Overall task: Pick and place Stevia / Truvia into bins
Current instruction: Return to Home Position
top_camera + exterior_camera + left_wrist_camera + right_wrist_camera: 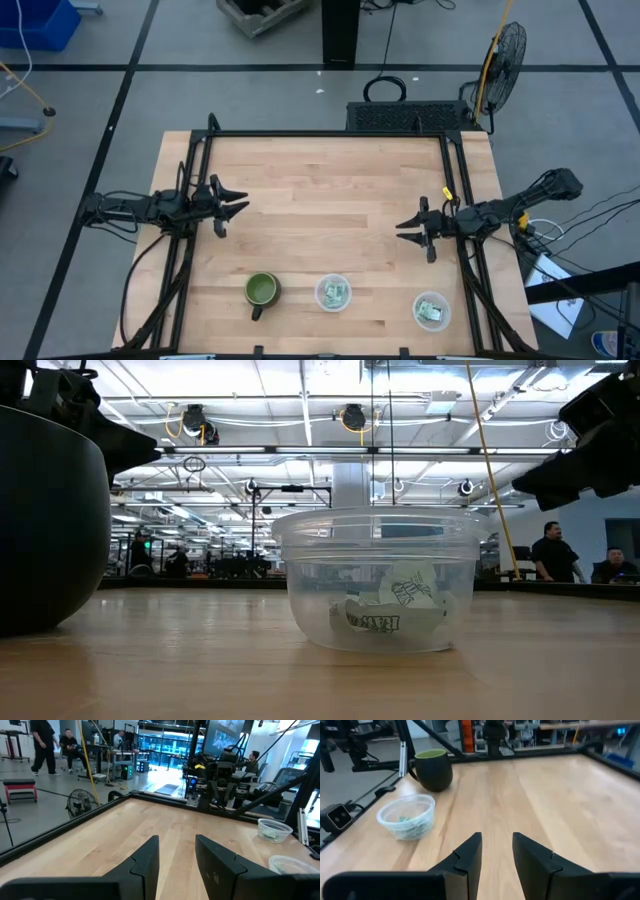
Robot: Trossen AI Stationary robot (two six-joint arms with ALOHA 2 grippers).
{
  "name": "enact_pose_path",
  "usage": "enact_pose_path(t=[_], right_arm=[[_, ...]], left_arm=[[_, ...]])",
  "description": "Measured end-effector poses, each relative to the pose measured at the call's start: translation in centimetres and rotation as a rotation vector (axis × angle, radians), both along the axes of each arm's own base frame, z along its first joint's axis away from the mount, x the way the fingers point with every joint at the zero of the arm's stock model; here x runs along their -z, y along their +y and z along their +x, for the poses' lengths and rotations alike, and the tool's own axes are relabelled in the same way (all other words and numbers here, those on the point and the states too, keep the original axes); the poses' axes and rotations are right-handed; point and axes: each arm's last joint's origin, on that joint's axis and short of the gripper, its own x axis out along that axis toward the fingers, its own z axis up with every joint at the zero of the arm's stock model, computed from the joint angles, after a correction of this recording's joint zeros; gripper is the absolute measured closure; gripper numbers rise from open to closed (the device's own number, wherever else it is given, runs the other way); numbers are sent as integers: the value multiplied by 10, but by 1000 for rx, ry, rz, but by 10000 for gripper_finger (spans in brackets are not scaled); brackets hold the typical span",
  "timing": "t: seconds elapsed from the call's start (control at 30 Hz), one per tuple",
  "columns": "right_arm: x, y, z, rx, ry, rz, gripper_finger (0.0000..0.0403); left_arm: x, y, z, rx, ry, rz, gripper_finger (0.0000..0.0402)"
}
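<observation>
Jaws parted on both; only low view shows lettered packets (pixel 376 622).

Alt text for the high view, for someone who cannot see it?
Seen from above, a wooden table holds a dark green mug, a middle clear cup and a right clear cup along its lower edge, with sweetener packets in both cups. The left hand and right hand hover open and empty at the sides.

The left arm reaches in from its side, the left gripper (pixel 240 204) pointing inward with fingers (pixel 145 865) parted and empty. The right arm mirrors it, the right gripper (pixel 404 230) equally spread, well apart from the left.
</observation>
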Motion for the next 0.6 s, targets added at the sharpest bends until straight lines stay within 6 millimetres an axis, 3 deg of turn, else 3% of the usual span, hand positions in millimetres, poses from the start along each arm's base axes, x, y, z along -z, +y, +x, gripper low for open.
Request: enact_pose_path(t=[0.6], right_arm=[[0, 0, 1, 8, 4, 38, 298]], left_arm=[[0, 0, 0, 0, 0, 0, 270]])
